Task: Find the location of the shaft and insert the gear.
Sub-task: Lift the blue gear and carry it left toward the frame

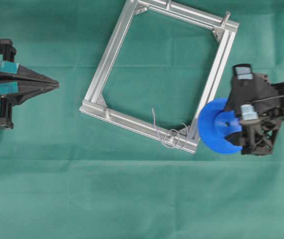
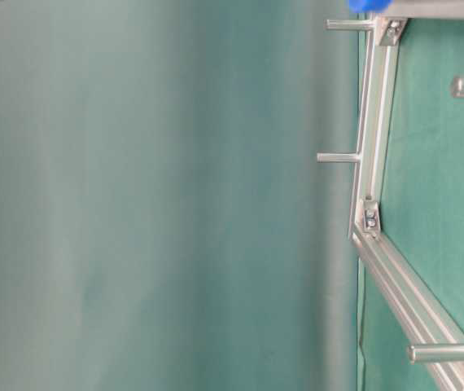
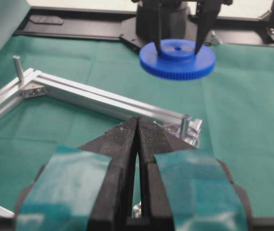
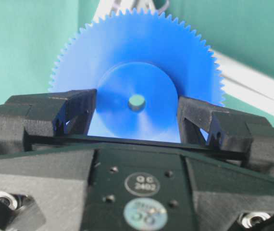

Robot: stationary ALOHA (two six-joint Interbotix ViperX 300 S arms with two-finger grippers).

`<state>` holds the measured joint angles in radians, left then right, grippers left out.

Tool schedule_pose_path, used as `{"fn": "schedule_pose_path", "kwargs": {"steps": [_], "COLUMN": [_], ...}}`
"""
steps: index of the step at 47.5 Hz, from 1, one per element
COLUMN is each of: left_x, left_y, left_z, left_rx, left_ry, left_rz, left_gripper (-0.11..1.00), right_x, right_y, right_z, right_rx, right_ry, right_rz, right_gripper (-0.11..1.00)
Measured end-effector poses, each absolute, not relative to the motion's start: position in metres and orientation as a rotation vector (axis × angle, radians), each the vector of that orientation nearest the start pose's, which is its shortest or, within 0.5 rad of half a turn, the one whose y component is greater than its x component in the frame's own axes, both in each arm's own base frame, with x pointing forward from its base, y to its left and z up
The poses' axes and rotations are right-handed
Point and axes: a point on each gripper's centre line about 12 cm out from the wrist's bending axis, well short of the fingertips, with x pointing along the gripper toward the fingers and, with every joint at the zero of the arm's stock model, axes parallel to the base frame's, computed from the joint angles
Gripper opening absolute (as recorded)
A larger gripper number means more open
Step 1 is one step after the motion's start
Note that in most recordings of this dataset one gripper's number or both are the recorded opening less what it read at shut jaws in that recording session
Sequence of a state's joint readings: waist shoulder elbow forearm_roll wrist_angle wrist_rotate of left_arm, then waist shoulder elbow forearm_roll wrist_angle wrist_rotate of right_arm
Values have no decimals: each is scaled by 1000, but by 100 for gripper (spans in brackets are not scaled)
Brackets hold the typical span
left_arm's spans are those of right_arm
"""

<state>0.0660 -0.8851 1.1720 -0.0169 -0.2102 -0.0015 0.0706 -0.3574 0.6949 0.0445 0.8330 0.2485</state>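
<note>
Black fingers (image 4: 74, 113) of the right gripper (image 4: 137, 115) clamped the gear (image 4: 142, 57) by its hub, raised. Ahead and below stood the wire-looped shaft (image 1: 172, 135); centring the hole above it seemed key. Left gripper (image 3: 138, 139) sat shut.

We've got the gear (image 1: 220, 126) sitting just right of the frame (image 1: 113, 49) corner where the shaft (image 1: 173, 138) stands.
</note>
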Motion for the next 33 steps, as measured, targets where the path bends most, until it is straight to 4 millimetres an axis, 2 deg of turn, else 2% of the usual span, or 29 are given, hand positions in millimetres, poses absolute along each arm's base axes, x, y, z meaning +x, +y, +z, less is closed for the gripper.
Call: {"fn": "schedule_pose_path", "kwargs": {"steps": [15, 33], "left_x": [211, 211], "left_y": [14, 14], "left_z": [269, 266], "left_rx": [-22, -21], "left_ry": [78, 99], "left_rz": [71, 70], "left_gripper": [1, 1], "right_x": [319, 349], "right_y": [33, 34], "right_z": [217, 206], "right_rx": [206, 179], "right_ry": [1199, 1201], "right_rz": [-55, -61], "right_gripper": [69, 69]}}
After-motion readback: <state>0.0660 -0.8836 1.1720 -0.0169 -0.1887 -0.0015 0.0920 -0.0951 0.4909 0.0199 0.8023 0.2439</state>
